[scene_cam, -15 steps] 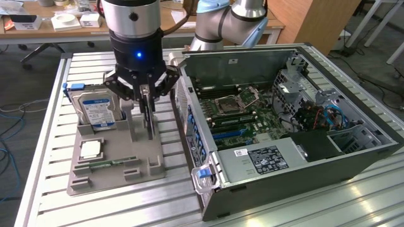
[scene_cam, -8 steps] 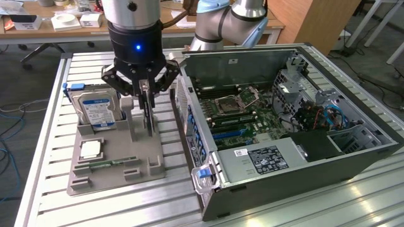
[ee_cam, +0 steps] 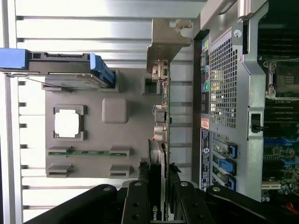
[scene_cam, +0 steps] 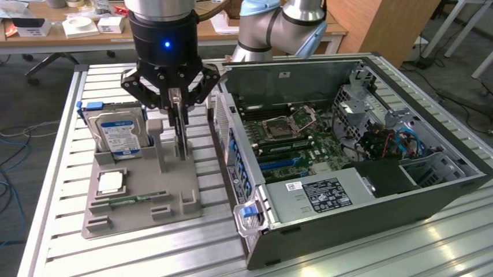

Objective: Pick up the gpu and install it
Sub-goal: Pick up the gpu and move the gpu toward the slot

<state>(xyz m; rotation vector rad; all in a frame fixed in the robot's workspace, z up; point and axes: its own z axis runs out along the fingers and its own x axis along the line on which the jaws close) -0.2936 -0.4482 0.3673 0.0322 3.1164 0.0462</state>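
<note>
Gpu, thin dark card with metal end bracket (scene_cam: 180, 138), stands on edge; my pincer (scene_cam: 177, 103), part-closed, clamps its top edge so it hangs vertical.

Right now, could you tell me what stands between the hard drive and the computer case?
The gpu is upright there, clamped in the gripper, as the exterior view shows.

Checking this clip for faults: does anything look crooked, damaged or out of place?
Nothing stands out. The graphics card is held straight on edge between the jaws, the hard drive stands upright in its holder, and the chip lies flat and the memory stick stands on edge in holders of the grey tray. The computer case lies open beside it.
</note>
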